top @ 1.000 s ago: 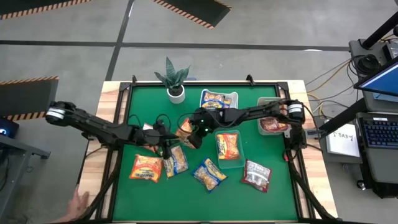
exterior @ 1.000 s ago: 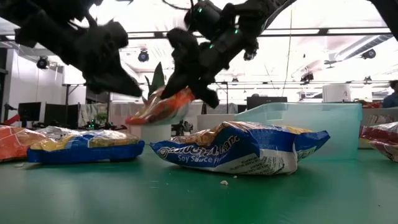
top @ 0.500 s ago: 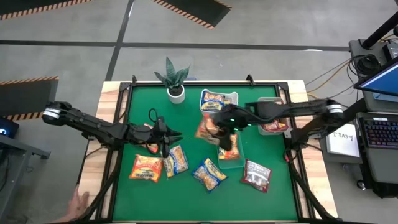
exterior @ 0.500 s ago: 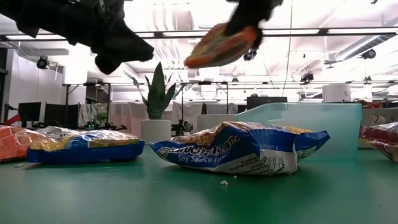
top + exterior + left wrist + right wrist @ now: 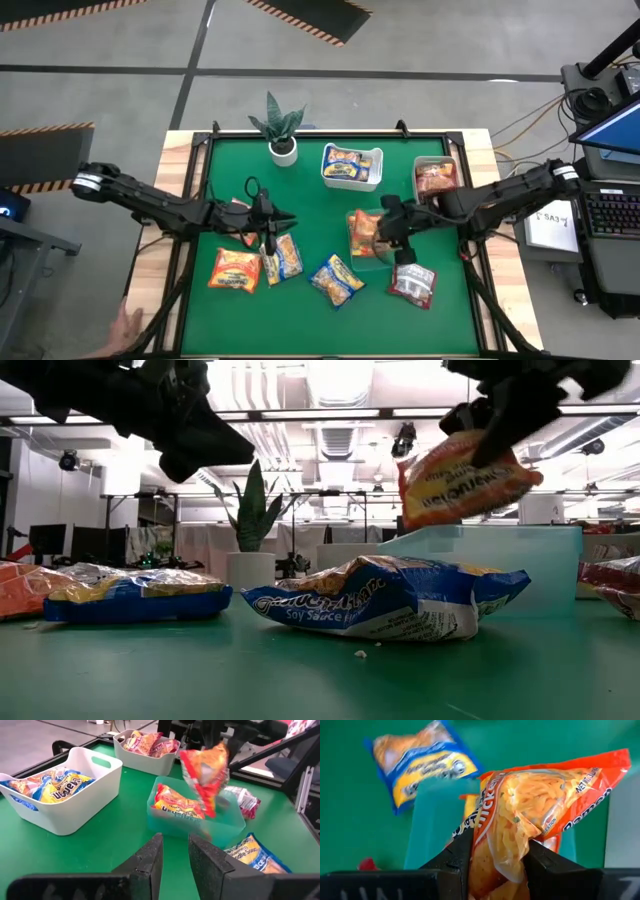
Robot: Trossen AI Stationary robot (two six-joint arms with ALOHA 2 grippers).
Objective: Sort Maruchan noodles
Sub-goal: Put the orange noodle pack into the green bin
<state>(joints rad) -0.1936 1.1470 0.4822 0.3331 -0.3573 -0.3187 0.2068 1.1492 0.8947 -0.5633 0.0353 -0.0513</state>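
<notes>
My right gripper (image 5: 385,228) is shut on an orange noodle packet (image 5: 364,228) and holds it in the air over the clear tray (image 5: 372,262); the packet also shows in the low view (image 5: 468,480) and the left wrist view (image 5: 204,774). My left gripper (image 5: 278,222) hovers over the table's left half, fingers a little apart, holding nothing (image 5: 175,845). Flat on the green mat lie an orange packet (image 5: 235,270), two yellow-and-blue packets (image 5: 283,256) (image 5: 336,280) and a dark red-and-silver one (image 5: 413,281). My right gripper pinches the orange packet between its two fingers (image 5: 457,862) across one end of the packet (image 5: 497,852), where the wrapper bulges between them. The packet is lifted clear and hangs tilted below the gripper (image 5: 500,415), above the tray.
The clear tray holds another orange packet (image 5: 177,806). A white tub (image 5: 351,165) with yellow-and-blue packets and a grey bin (image 5: 437,178) with red ones stand toward the far right. A potted plant (image 5: 281,130) stands at the far edge. A person's hand (image 5: 125,325) shows beyond the near-left corner.
My right gripper has carried the orange packet up from beside my left gripper and toward the table's right, to a spot over the clear tray. The packet has swung from lying slanted to hanging tilted. My left gripper has risen a little and otherwise stayed put.
</notes>
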